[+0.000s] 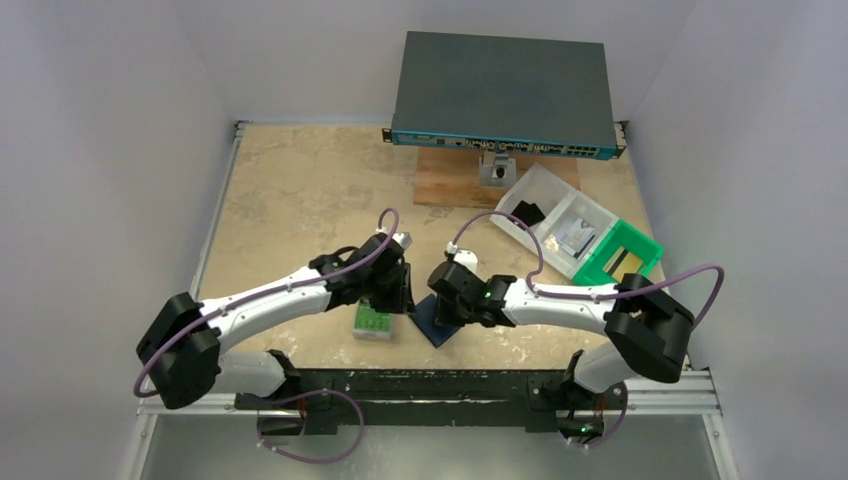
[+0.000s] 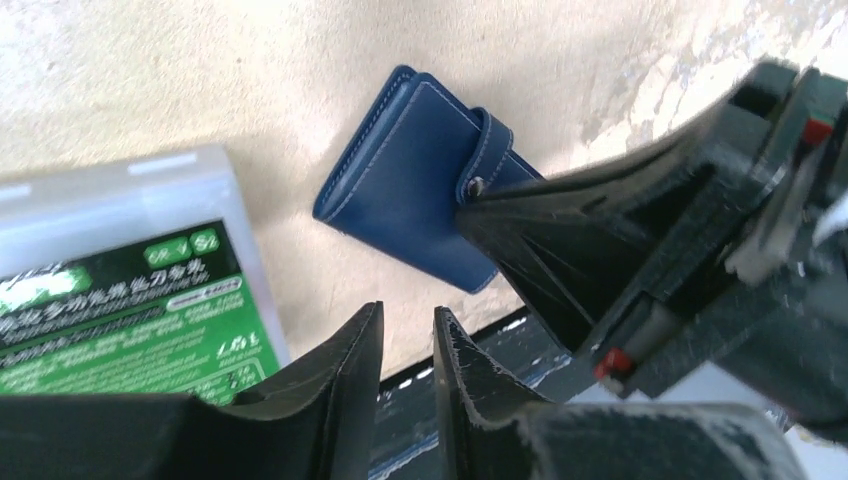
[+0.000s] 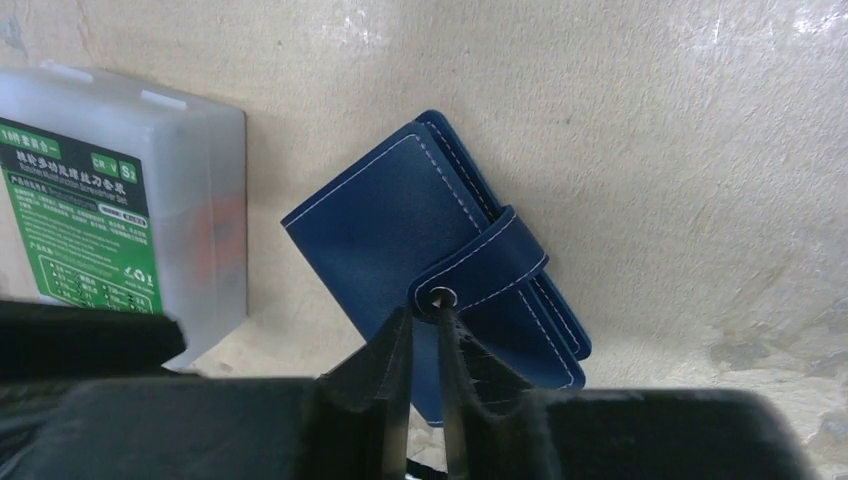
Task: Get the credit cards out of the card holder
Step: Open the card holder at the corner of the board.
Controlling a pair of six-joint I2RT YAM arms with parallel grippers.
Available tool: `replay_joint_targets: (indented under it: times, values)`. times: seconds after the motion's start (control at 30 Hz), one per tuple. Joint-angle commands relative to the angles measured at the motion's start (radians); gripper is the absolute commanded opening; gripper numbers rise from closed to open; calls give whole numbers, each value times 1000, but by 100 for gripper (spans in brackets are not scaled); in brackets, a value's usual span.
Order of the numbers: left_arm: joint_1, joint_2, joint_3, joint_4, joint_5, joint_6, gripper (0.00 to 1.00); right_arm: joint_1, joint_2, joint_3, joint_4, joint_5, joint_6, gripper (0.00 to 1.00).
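At the near edge of the bench, between my two arms, the small navy-blue folding leather card holder [image 3: 400, 230] lies flat and closed, its tab fastened over the fold by the metal snap. No credit cards show; I judge they sit inside.

Right pincer [image 3: 423, 325]: narrow, only a slit between the fingers, tips set at the snap end of the tab. Whether they actually pinch the tab's edge I cannot tell. Reason for the placement, as I read it: the tab must be lifted off the snap before the holder can open.

Left pincer [image 2: 408, 315]: narrow gap, holding nothing, hovering just left of the holder. Likely posted there to pin the holder down while the tab is pulled.

Surroundings: a translucent grey plastic case with a green label [image 3: 100, 200] lies just left of the holder, close but apart. It crowds the left pincer's approach. Well off at the far side are a flat grey metal equipment box [image 1: 500, 85] and a clear plastic compartment tray with a green section [image 1: 575, 235], neither in the way.
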Motion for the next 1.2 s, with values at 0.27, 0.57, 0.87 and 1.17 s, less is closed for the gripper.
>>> replay_joint_targets:
  times: [0.27,0.57,0.87,1.17]
  values:
    - [-12,247,65,203,-53,-52,11,-3,-62,4,-51,49,53,0]
    - [-10,340,120,129,-93,-52,4,46,-7,168,-195,266,-96,29]
    - [24,380,133,121,-40,-52,1,98,40,153,-151,284,-141,42]
    - [45,416,147,111,0,-42,0,144,113,147,-140,334,-146,36]
